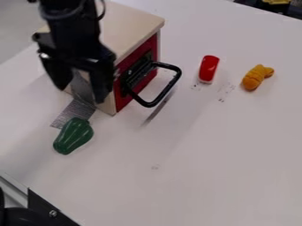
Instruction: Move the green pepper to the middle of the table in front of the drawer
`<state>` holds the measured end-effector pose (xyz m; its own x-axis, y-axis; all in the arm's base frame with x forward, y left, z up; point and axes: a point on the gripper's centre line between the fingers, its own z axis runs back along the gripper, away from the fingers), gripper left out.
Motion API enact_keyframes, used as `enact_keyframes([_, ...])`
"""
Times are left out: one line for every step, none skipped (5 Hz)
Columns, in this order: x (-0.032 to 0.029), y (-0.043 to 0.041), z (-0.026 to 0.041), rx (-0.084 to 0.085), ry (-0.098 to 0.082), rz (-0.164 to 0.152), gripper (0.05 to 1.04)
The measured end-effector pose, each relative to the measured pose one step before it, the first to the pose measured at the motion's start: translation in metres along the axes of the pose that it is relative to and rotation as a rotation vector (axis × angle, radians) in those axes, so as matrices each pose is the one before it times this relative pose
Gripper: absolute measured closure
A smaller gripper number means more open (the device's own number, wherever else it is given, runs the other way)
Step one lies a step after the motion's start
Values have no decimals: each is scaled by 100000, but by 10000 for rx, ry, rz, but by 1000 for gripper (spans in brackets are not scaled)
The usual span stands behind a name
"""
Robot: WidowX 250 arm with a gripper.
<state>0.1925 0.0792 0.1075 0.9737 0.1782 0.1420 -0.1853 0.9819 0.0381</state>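
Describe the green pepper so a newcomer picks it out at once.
Find the box with the red front and black handle. Down and left of the handle, the pepper lies on the table beside a grey strip. It is dark green; the red piece and orange piece sit right of the box.

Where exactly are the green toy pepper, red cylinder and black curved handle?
Green toy pepper (73, 136), camera view: its middle.
Red cylinder (209, 68), camera view: its side.
Black curved handle (167, 65), camera view: upper bar.
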Motion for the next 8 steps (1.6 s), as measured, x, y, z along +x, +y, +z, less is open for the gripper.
enact_keyframes([-876,1542,-2910,286,422,-11,83])
enact_keyframes([267,707,-2556,266,438,-187,83])
enact_keyframes([141,412,-1820,226,348,91,83])
enact_keyframes([64,254,-1688,135,487,59,83])
enact_keyframes([-53,-3,-1403,99,298,225,83])
enact_keyframes([143,-74,-554,158,-68,291,84])
enact_keyframes([402,176,-232,78,43,23,121])
enact_keyframes([-243,-87,-138,-18,43,46,247])
